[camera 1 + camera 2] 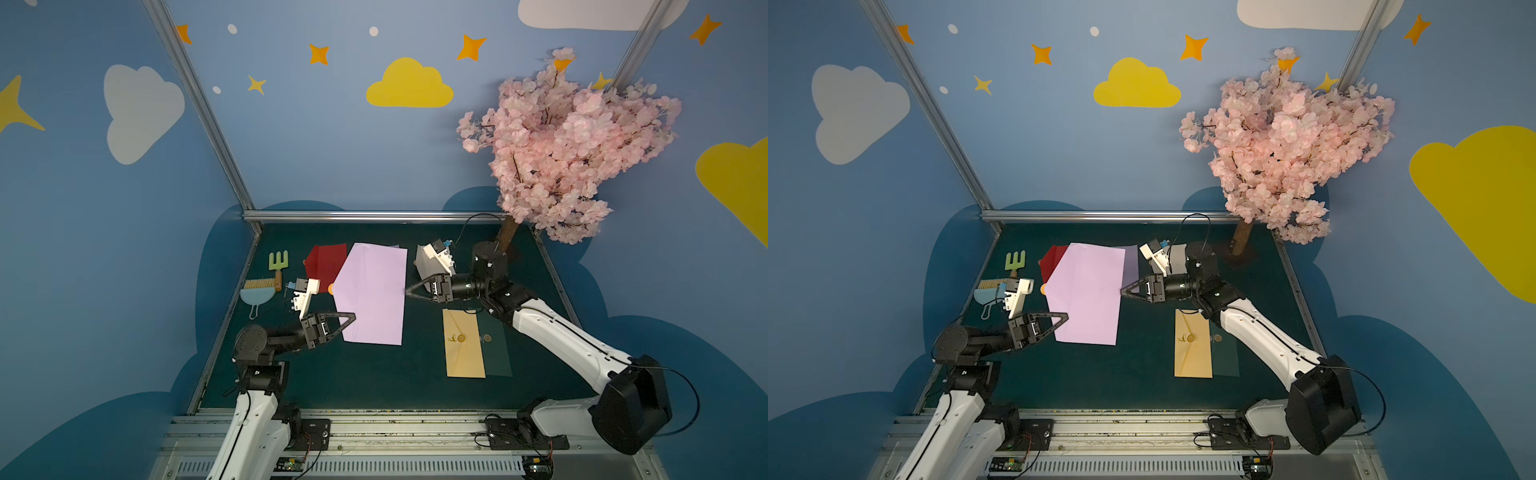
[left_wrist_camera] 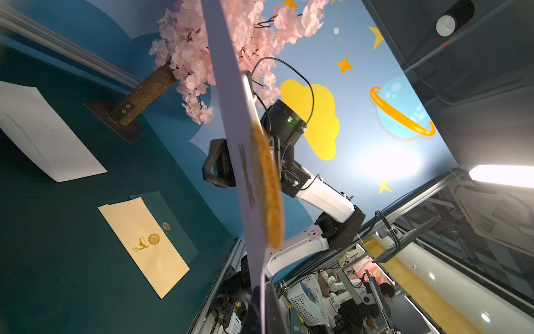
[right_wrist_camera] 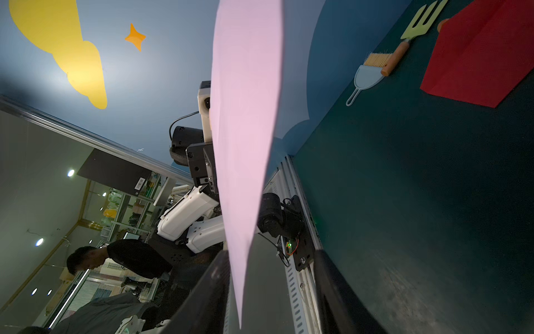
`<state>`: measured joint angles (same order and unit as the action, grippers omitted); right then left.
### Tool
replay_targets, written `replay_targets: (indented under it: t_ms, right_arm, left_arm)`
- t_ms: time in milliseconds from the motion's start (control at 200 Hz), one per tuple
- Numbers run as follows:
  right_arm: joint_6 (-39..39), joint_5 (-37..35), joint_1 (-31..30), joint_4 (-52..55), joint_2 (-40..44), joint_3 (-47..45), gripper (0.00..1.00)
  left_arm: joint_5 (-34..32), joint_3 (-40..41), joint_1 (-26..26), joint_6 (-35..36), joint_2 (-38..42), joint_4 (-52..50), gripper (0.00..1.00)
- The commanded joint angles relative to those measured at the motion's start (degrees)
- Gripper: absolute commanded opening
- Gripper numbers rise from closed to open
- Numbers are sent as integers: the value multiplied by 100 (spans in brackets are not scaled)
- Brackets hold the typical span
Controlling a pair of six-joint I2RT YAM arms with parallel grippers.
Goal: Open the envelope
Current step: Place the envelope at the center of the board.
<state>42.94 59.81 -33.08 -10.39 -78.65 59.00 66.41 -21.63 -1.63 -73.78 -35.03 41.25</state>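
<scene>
Above the green table [image 1: 374, 374], the lilac envelope's [image 1: 374, 291] orange seal [image 2: 267, 188] blurs illegibly.

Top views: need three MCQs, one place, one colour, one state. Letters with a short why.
1. Where is the tan envelope? A) held in the air B) flat on the mat beside the dark green envelope C) on the lilac envelope
2. Colour of the envelope lifted off the mat? A) lilac B) tan C) dark green
3. Left end effector? A) open B) shut on nothing C) shut on the lilac envelope's corner

B: it lies flat next to the green one.
A: the raised one is lilac.
C: it pinches the near corner.
</scene>
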Motion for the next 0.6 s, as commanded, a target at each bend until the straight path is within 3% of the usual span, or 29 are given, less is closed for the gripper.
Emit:
replay_targets:
  t_ms: [0,220,446,596]
  right_arm:
    - [709,186,-20,-1157,-279,-108,47]
    - [1647,259,-204,-2561,-699,-119,36]
    - [2849,364,-407,-4381,-1174,-86,18]
    - [2978,443,-484,-4463,-1235,-51,1]
  left_arm:
    - [137,-70,21,-22,83,91,3]
    - [126,-62,22,23,31,89,3]
    - [58,-36,22,214,15,-62,3]
    - [-39,36,29,215,13,13,3]
